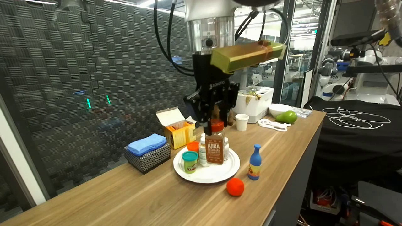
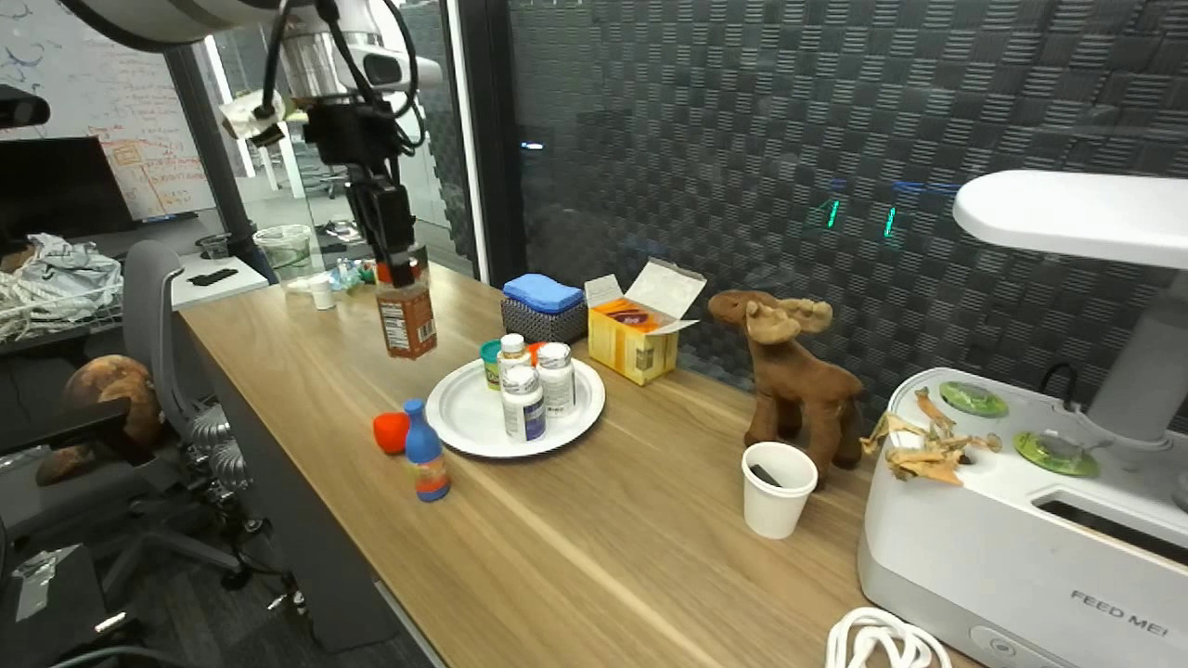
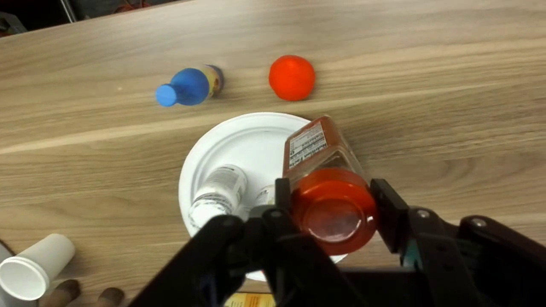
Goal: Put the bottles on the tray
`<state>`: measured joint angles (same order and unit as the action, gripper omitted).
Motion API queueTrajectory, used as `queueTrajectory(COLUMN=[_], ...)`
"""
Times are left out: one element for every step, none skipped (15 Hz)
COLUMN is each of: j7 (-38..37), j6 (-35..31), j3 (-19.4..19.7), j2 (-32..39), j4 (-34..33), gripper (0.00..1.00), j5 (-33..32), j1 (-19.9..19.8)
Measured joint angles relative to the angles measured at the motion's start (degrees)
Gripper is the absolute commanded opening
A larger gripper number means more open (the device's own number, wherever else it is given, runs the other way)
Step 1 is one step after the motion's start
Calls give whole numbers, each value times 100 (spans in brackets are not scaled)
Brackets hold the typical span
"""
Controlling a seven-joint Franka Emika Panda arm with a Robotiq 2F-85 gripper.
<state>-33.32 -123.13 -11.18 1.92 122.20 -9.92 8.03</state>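
Red-capped, clear square-sided bottle [image 1: 215, 146] is partly hiding white pill bottles [image 1: 203, 154] on round white tray [image 1: 216, 174] in an exterior view; brown label [image 1: 214, 154] is showing. Black gripper [image 3: 333, 204] is clamping it midair.

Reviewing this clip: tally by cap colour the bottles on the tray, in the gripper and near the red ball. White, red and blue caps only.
White-capped bottles: 3, on the tray
Red-capped bottle: 1, in the gripper
Blue-capped bottle: 1, on the tabletop
Total: 5
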Motion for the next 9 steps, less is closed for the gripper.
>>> queueTrajectory(j7=[51,103,158,206,245,275,302,324,351], j6=[-100,-210,-303,-386,-460,-514,-560,-592,-622], j3=[1,3,6,12,22,37,53,71,90], j2=[171,314,441,541,614,661,690,706,711], j4=[-61,-110,-157,-194,-217,-234,-243,-244,-243], gripper=[24,24,24,24,24,24,24,24,24], j5=[8,8,6,5,2,-4,-10,-11,-12], j1=[5,16,32,51,74,97,117,134,148])
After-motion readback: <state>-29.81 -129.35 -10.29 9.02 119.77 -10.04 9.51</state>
